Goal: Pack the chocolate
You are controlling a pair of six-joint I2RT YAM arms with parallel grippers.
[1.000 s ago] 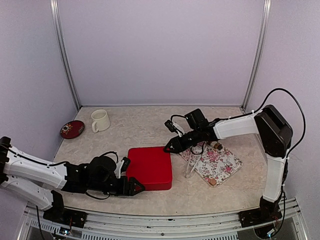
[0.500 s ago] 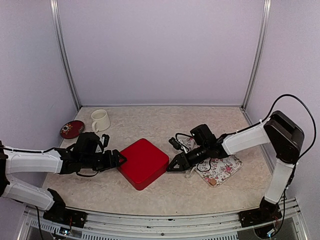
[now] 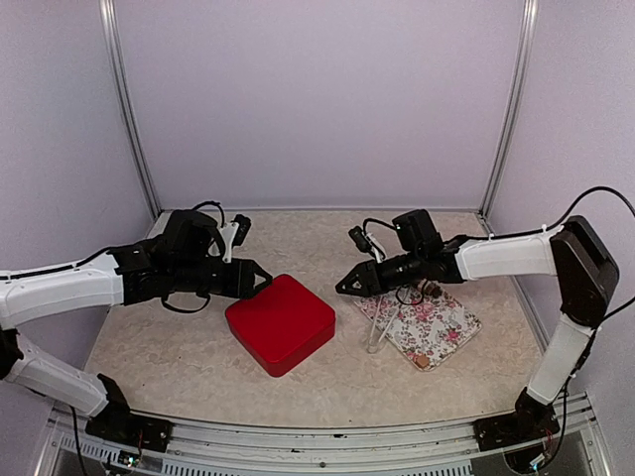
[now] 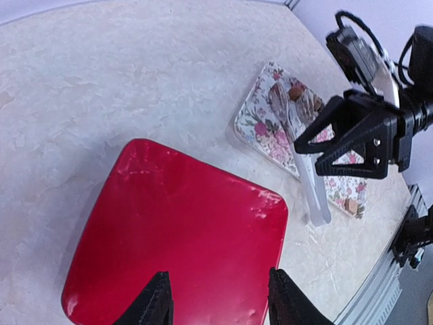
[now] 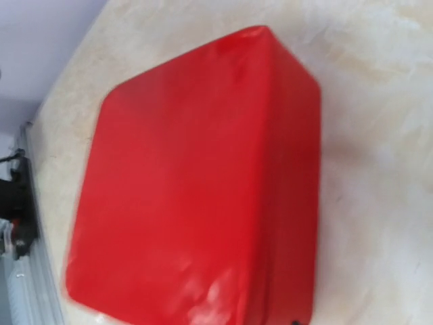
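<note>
A closed red box (image 3: 280, 323) lies turned cornerwise in the middle of the table; it fills the left wrist view (image 4: 176, 237) and the right wrist view (image 5: 196, 196). A few brown chocolate pieces (image 3: 433, 290) sit at the far end of the floral tray (image 3: 437, 327), and one tan piece (image 3: 422, 362) at its near corner; they also show in the left wrist view (image 4: 295, 91). My left gripper (image 3: 260, 281) is open and empty over the box's back left edge (image 4: 218, 281). My right gripper (image 3: 342, 288) is open and empty just right of the box (image 4: 306, 157). Its fingers are out of the right wrist view.
Clear plastic tongs (image 3: 382, 327) lie across the tray's left edge onto the table (image 4: 308, 183). My left arm covers the back left of the table. Metal posts (image 3: 129, 109) stand at the back corners, walls on three sides.
The box was turned cornerwise a second ago and has since stayed put. My left gripper rose from its left side to its back left edge. My right gripper drew up and back.
</note>
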